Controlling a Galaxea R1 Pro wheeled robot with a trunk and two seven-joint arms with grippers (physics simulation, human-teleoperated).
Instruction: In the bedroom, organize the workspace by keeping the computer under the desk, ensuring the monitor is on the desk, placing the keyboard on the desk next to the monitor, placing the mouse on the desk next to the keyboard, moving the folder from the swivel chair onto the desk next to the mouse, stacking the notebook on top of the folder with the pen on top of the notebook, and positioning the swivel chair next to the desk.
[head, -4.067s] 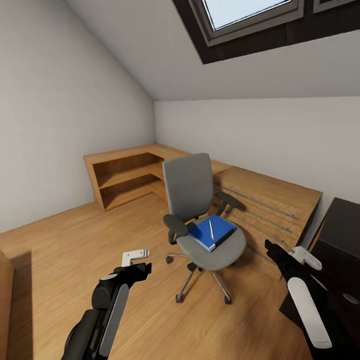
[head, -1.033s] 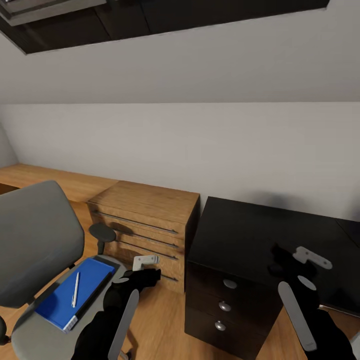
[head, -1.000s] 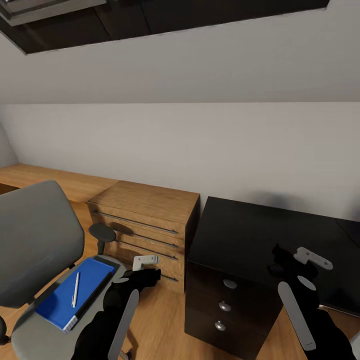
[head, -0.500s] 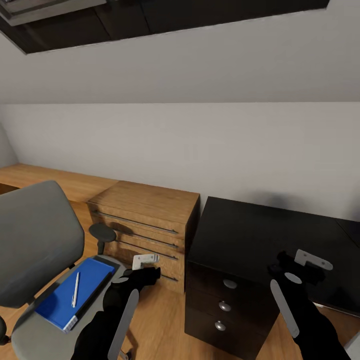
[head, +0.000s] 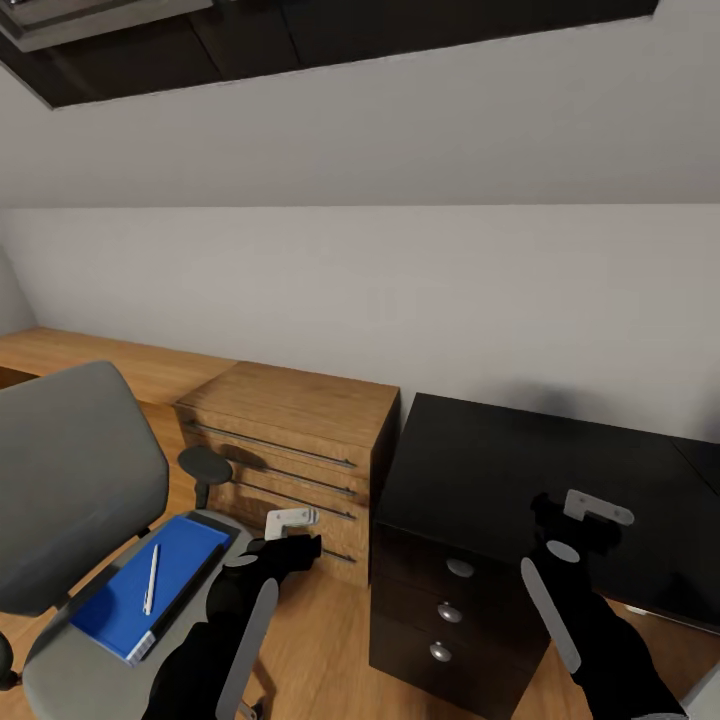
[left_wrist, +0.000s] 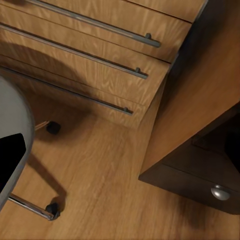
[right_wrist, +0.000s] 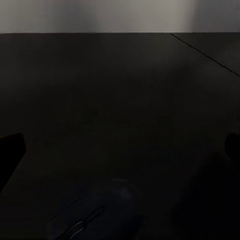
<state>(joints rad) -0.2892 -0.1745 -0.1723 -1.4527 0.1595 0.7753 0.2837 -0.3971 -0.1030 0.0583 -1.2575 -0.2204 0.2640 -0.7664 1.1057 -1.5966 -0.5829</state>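
My left gripper (head: 292, 548) hangs low over the wooden floor (head: 320, 640), just beside the seat of the swivel chair (head: 75, 480), and I cannot tell whether its fingers are parted or closed, since they are dark against my arm. My right gripper (head: 565, 535) is raised in front of the black desk, hovering above the near edge of its tabletop (head: 500, 480); from my right wrist view the finger tips sit at the two far sides of the picture, so it stands spread wide with nothing between them. On the chair seat lies the blue folder (head: 140, 585), a darker notebook edge showing along its side, with the white pen (head: 152, 578) resting on top, roughly lengthwise. The chair stands to the left of a wooden drawer unit (head: 290, 440) with long metal handles, and that unit stands just short of the black desk, whose front carries three drawers with round silver knobs (head: 460, 568). Through my left wrist view I see the wooden drawer fronts (left_wrist: 95, 55), the chair's castors (left_wrist: 52, 127) on the floor, and one silver knob (left_wrist: 220, 192). In my right wrist view a dim rounded shape, apparently the mouse (right_wrist: 100, 212), lies on the dark tabletop close to my gripper.
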